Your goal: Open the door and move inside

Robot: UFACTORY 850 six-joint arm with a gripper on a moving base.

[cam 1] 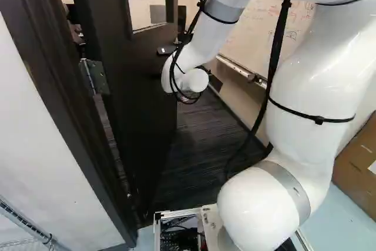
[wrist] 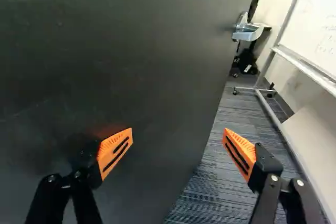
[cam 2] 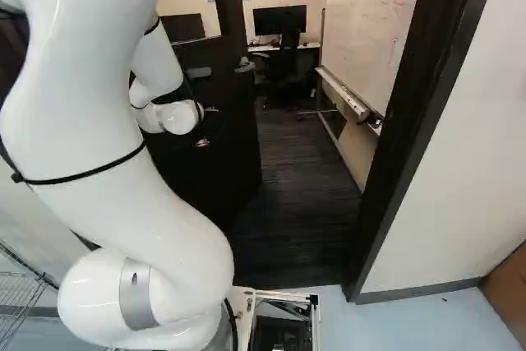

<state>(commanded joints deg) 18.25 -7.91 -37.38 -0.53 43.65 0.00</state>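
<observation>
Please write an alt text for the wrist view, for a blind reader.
A dark, open door fills much of the view, its silver lever near the far edge. The robot's open hand has one finger before the door, the other over carpet; a whiteboard stands beyond.

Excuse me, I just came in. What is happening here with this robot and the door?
A white robot arm is reaching in through a doorway. The dark door stands open into a carpeted room. The gripper is open and holds nothing; one finger is close to the door's face, though I cannot tell if it touches. The door handle is ahead of it, ungripped. The base appears to be just outside the doorway.
</observation>
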